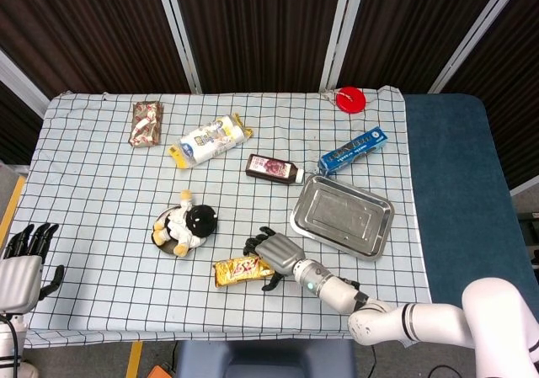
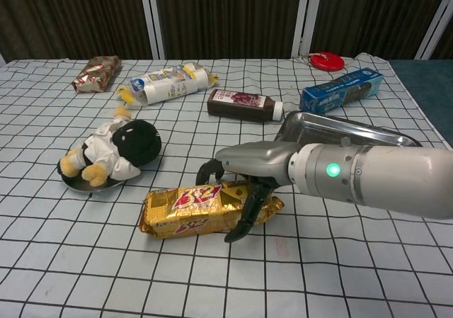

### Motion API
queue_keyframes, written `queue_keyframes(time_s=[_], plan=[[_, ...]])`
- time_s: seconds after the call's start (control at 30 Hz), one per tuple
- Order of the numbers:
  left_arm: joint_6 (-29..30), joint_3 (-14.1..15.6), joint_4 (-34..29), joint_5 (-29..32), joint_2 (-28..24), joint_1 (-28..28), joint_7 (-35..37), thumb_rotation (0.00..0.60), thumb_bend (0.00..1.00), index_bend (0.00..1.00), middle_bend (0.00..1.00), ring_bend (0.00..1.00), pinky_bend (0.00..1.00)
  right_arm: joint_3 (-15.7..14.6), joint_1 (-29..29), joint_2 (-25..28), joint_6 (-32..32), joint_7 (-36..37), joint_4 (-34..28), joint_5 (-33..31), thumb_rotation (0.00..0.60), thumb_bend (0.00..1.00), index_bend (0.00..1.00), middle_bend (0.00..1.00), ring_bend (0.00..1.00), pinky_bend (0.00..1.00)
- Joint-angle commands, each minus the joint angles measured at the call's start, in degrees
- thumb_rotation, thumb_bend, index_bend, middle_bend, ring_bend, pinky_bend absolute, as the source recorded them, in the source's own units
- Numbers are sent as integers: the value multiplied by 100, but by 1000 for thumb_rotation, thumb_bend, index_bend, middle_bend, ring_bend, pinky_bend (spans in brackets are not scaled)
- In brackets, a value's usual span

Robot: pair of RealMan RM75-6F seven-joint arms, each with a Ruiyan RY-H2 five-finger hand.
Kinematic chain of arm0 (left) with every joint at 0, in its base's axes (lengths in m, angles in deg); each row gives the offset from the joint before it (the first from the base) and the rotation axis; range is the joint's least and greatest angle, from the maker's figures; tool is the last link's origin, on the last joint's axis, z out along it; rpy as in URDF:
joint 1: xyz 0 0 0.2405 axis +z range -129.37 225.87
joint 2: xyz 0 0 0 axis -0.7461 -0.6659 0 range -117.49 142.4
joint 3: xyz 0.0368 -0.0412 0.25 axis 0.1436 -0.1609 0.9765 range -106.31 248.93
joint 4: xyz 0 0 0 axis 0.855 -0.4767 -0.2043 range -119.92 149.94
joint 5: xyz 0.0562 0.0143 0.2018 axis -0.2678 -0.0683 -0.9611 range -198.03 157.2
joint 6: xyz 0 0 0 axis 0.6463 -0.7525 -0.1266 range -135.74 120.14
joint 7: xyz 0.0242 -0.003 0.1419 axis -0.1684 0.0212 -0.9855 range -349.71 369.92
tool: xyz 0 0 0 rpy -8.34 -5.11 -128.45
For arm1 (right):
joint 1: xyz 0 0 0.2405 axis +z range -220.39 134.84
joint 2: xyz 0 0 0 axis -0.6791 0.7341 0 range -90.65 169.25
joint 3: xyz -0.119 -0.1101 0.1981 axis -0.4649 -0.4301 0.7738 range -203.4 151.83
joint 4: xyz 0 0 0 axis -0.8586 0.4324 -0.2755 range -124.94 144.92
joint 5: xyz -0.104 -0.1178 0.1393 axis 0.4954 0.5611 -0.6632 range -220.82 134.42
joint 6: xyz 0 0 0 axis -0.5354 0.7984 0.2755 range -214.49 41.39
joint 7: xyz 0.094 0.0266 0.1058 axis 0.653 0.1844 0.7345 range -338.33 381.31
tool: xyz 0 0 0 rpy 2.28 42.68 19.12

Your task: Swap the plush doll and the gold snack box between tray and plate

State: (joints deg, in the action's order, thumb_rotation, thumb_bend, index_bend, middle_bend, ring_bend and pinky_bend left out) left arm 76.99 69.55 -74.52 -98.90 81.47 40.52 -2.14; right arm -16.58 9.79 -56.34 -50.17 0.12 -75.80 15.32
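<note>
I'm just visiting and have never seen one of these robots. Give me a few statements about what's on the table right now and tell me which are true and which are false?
1. The plush doll lies on the small plate. True.
2. The metal tray holds the gold snack box. False: the tray shows nothing in it, and the box lies on the checked cloth.
3. The right hand is over the right end of the gold snack box. True.
4. The left hand holds the doll. False: it is at the table's near left edge, with nothing in it.
5. The dark bottle stands upright. False: it lies on its side.
</note>
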Motion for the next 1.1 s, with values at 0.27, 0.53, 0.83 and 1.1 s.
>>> queue_keyframes(time_s=[0.27,0.53,0.83,1.1], plan=[[-75,-23,-43,-39,-27,20,8,600,434,106,98,1,117,-133,-204,-437,1084,-77,454,495,600,242,781,583,673,566],[-165,-17,-97,-59,-39,23,-67,600,436,119,100,11,117,-118,-630,-120,1996,40,330,931,600,330,862,646,736,628],[-78,-68,-143,-80,-33,70,-162,600,434,128,108,25,115,-288,-1376,924,2572,-21,-76,637,600,330,862,647,737,641],[-88,-94,-148,-65,-13,89,-222,600,434,132,111,25,106,-442,-1792,1148,2513,656,630,683,600,329,840,647,726,650]])
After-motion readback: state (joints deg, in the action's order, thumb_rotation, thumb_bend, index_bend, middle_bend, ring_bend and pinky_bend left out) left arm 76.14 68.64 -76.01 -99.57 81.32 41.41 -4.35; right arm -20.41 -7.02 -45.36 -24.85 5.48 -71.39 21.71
